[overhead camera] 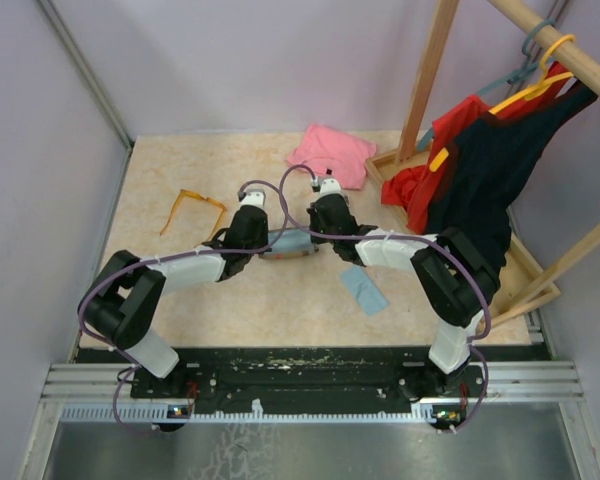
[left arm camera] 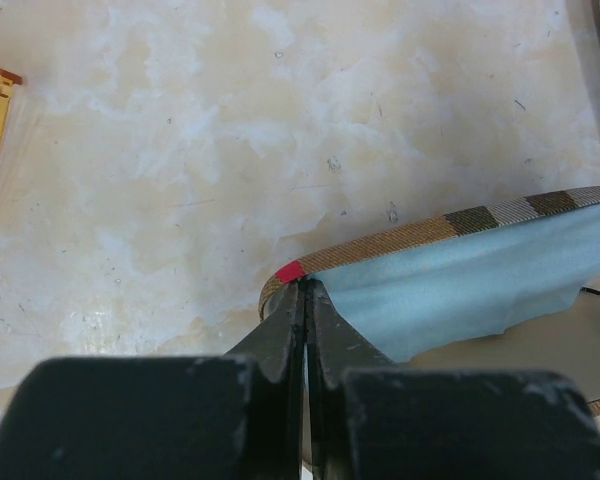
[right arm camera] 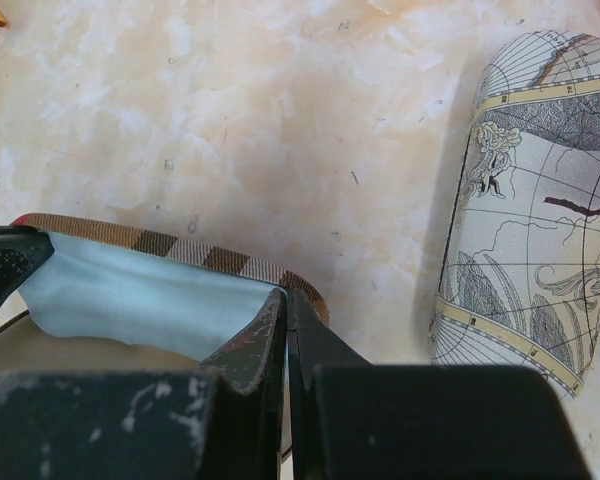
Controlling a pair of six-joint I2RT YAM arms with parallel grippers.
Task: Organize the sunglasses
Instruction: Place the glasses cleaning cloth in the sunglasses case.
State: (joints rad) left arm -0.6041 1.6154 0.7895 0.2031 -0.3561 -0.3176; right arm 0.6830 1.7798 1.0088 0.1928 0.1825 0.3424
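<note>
View from above: two robot arms meet at the centre of a pale marbled table (overhead camera: 280, 310), both reaching down to an open plaid case (left arm camera: 400, 238). A light blue cloth (left arm camera: 480, 275) lies inside it.

The left gripper (left arm camera: 305, 290) is at the case's 9 o'clock end, by a red stripe. Its fingers are pressed together, with the tips right on the rim. The right gripper (right arm camera: 287, 298) is at the 3 o'clock end, fingers also pressed together on the rim. Whether either one actually nips the thin edge cannot be told.

The orange glasses (overhead camera: 192, 208) lie unfolded on the table at about 10 o'clock from the case, apart from it and untouched. The red pair is not in view. A map case (right arm camera: 535, 200) lies closed, at 2 o'clock from the right gripper. A pink cloth (overhead camera: 330, 155) sits at 1 o'clock from the plaid case, and a second blue cloth (overhead camera: 365, 290) at 4 o'clock.

The step looks like steadying the case open, ready to take glasses. To do it well, both ends should stay level and the pull should stay gentle, so the rim does not twist and the cloth does not slide out. One gripper should keep the case pinned while the other lets go to fetch the glasses.
</note>
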